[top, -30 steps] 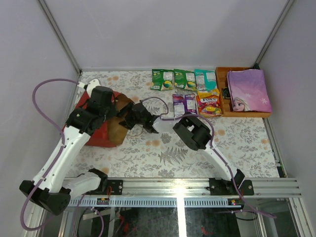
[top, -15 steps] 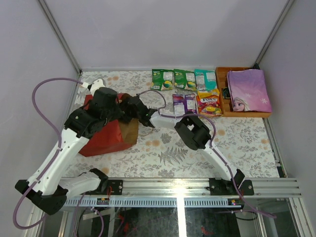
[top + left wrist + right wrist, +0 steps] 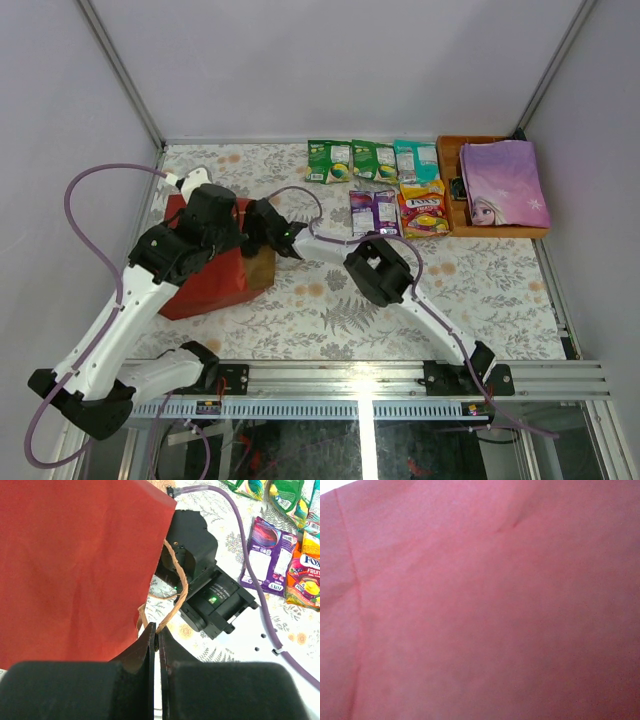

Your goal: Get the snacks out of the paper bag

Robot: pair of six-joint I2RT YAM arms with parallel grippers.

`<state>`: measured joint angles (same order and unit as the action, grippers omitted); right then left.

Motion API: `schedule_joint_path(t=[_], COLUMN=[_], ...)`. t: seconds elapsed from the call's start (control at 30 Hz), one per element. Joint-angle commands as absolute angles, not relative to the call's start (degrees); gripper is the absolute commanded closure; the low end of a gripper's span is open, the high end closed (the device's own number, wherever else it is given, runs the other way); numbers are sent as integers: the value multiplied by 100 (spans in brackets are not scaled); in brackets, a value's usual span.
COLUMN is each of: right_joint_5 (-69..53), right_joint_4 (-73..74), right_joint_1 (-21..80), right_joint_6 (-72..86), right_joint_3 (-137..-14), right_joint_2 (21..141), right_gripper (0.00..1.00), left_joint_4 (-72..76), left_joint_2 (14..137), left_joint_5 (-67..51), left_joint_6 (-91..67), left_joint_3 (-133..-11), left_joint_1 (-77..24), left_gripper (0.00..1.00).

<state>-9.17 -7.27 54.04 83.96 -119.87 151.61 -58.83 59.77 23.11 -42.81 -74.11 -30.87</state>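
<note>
The red paper bag lies on its side at the table's left, mouth toward the middle. My left gripper is shut on its twisted paper handle, holding the mouth up. My right arm's black wrist reaches into the mouth, and its fingers are hidden inside. The right wrist view shows only reddish bag paper, with no fingers or packet. Snacks lie at the back: two green packets, a teal one, a purple one and a yellow-red one.
A wooden tray at the back right holds a purple princess book. A purple cable runs from the right wrist across the floral tablecloth, next to the purple packet.
The right gripper has moved left, from within the bag's mouth to deeper inside. The left gripper still holds the bag's mouth by the handle, and the brown inside still shows.
</note>
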Motion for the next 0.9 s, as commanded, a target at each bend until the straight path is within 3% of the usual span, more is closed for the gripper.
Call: schedule_joint_path(t=[0.0, 0.13, 0.17, 0.53, 0.87], right_joint_5=[-1192, -1287, -1256, -934, -1876], right_joint_4=[-632, -779, -844, -1748, -1236], right_joint_1=[5625, 5596, 5584, 5234, 4631], right_joint_6=[8363, 8109, 7990, 6649, 5916], right_joint_3=[-12762, -12938, -12787, -9039, -8379], right_joint_2=[15501, 15502, 15361, 12331, 11362], right_gripper=[62, 98, 100, 100, 100], left_joint_4=[-5996, -6066, -6084, -6135, -5861], left_joint_2=[5879, 5853, 5851, 6350, 7241], left_joint_5=[2479, 2711, 2781, 4611, 5731], left_joint_6=[-4214, -4222, -4238, -4781, -4551], left_joint_3=[-7441, -7385, -7357, -6925, -7054], left_joint_1=[-3129, -3129, -3133, -3114, -2697], left_gripper=[100, 100, 100, 100, 100])
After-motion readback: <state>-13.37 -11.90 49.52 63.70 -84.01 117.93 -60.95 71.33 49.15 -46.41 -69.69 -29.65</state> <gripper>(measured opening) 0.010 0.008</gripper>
